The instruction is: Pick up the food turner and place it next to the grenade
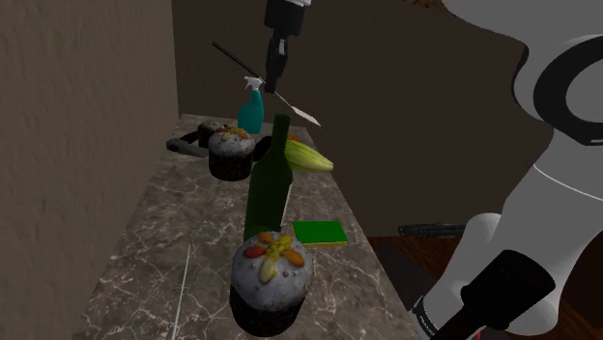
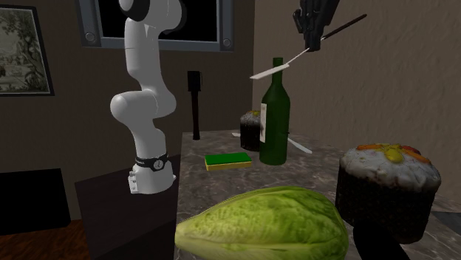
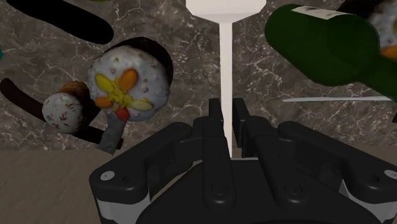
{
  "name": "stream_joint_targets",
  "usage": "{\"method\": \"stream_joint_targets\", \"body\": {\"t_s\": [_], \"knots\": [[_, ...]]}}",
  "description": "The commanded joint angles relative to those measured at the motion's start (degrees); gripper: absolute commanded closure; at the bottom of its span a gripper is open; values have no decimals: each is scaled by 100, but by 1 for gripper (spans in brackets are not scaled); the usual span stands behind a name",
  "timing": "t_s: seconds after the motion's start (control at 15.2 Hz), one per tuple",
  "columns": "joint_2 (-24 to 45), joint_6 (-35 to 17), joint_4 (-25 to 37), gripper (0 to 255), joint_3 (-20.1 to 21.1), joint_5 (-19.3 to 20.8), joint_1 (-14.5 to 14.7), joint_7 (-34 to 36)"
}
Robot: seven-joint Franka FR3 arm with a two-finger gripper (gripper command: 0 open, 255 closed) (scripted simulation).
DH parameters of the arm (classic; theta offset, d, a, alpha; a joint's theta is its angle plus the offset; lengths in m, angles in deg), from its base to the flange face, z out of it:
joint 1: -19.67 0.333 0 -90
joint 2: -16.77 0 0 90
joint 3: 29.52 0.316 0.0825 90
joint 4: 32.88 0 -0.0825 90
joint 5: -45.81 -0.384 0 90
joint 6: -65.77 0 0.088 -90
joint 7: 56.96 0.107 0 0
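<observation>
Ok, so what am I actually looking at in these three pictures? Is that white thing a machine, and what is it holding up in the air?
The white thing is a robot arm, standing on a box beside a marble counter. One picture looks over the counter from beside the arm's stand. Another faces the arm from across the counter. The last comes from a camera on the hand itself, looking down past its black jaws. The jaws are shut on a kitchen turner, which is held in the air above the counter. On the counter are a green bottle, several frosted cakes, the nearest cake right by the bottle, a blue spray bottle, a green sponge and a lettuce.
</observation>
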Motion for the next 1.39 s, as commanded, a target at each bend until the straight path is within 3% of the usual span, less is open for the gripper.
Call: {"method": "stream_joint_targets", "body": {"t_s": [0.0, 0.53, 0.86, 1.32], "knots": [[68, 188, 253, 255, 0, -3, 0, 10], [405, 880, 1282, 255, -7, -23, -13, 27], [-562, 614, 72, 255, 246, 31, 269, 538], [-1604, 488, -1064, 255, 692, -38, 593, 1304]]}}
